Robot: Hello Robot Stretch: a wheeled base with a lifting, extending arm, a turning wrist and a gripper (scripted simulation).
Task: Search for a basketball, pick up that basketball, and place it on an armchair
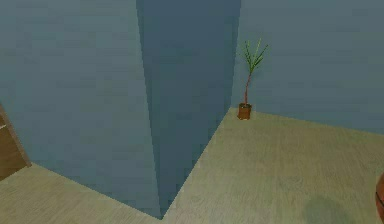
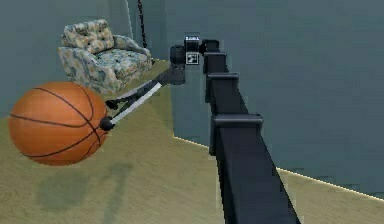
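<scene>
Basketball hangs from hand, armchair beyond.

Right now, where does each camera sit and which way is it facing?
Forward view: on the robot, looking ahead and down at a blue wall corner and a potted green plant.
Arm side view: on the body, looking out sideways along the dark square arm; its hand holds the orange basketball, a floral armchair beyond.
Shared: blue walls, pale wood floor.
</scene>
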